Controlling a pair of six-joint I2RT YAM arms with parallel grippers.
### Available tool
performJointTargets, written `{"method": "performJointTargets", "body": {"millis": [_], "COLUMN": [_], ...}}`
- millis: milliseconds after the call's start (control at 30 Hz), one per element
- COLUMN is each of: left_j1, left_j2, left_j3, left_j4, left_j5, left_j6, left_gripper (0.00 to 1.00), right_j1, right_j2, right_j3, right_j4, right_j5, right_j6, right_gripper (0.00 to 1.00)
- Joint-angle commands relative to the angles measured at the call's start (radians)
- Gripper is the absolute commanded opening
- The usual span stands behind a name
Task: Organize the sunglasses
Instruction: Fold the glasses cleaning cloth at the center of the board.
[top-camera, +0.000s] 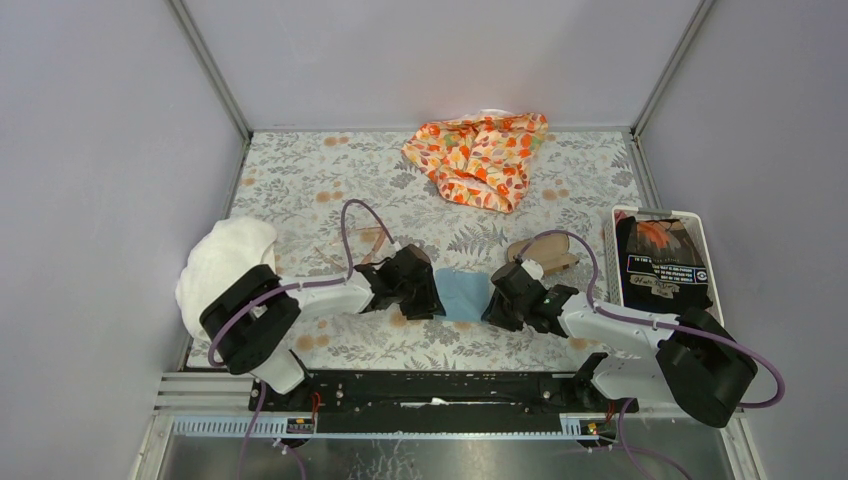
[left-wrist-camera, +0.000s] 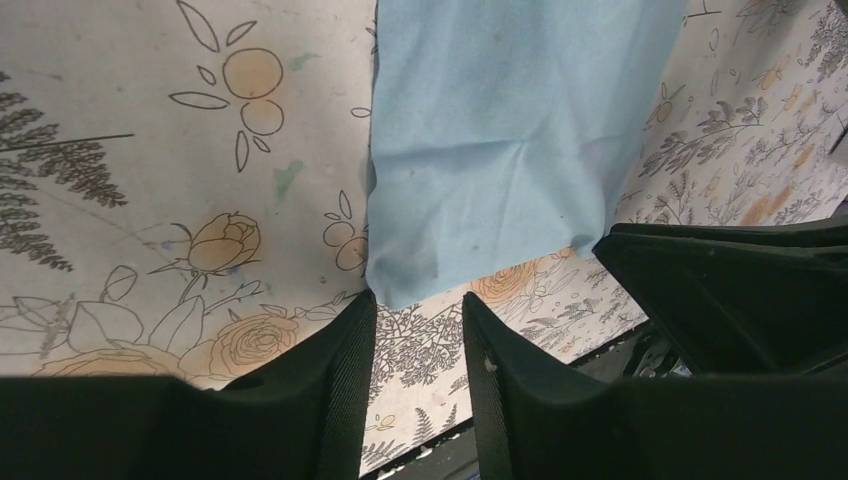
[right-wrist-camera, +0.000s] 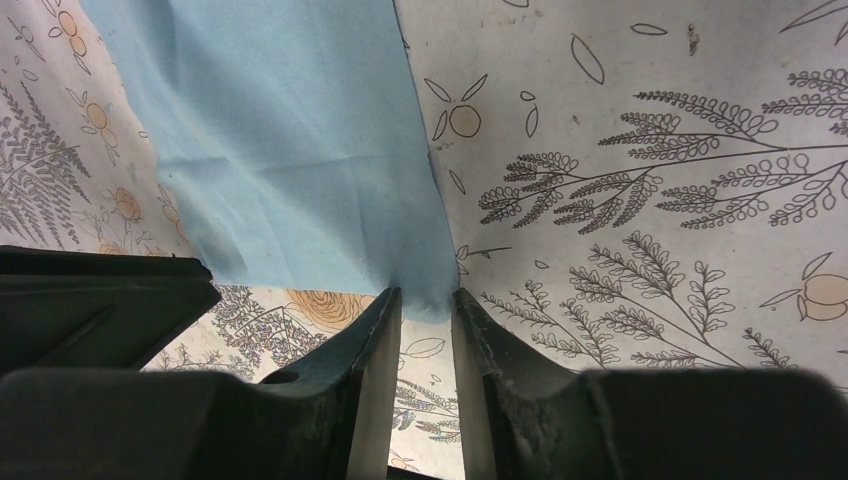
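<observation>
While you are watching from above, the sunglasses (top-camera: 348, 252) are lying on the table (top-camera: 300, 180) just behind your left arm, touching neither gripper. Your left gripper (left-wrist-camera: 418, 302) is holding its jaws apart, clamping nothing, at one corner of the blue cloth (left-wrist-camera: 490, 130). Your right gripper (right-wrist-camera: 427, 295) is keeping its jaws narrowly apart, another corner lying between the tips. Just behind it, the brown case (top-camera: 545, 252) is resting.
</observation>
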Motion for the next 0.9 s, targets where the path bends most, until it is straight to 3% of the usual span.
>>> {"method": "performJointTargets", "body": {"millis": [0,100,233,567,667,767,833,867], "left_j1": [-0.008,-0.007,-0.008,-0.011,-0.011,-0.015,-0.019,-0.020], "left_j2": [0.044,0.047,0.047,-0.007,-0.014,-0.027,-0.044,-0.052], "left_j3": [-0.002,0.001,0.011,-0.006,-0.019,-0.025,-0.024,-0.025], "left_j4": [-0.001,-0.009,-0.026,-0.061,-0.068,-0.072,-0.080,-0.084], "left_j5": [-0.017,-0.026,-0.036,-0.021,-0.019,-0.006,-0.009,-0.011], "left_j6": [0.017,0.015,0.017,0.019,0.024,0.019,0.014,0.012], "left_gripper": [0.41,0.28,0.00,0.00,0.00,0.00,0.00,0.00], "right_j1": [0.009,0.009,0.010,0.010,0.009,0.010,0.010,0.010], "right_j2": [0.006,-0.002,-0.008,-0.003,-0.002,-0.005,-0.018,-0.026], "right_j3": [0.002,0.000,-0.010,-0.031,-0.031,-0.029,-0.028,-0.026], "right_j4": [-0.049,-0.053,-0.054,-0.018,-0.012,-0.020,-0.034,-0.047], "right_j5": [0.037,0.039,0.043,0.027,0.025,0.030,0.036,0.041], "right_j6": [0.005,0.007,0.012,0.041,0.040,0.039,0.038,0.038], "right_gripper": [0.33,0.33,0.33,0.30,0.24,0.12,0.13,0.18]}}
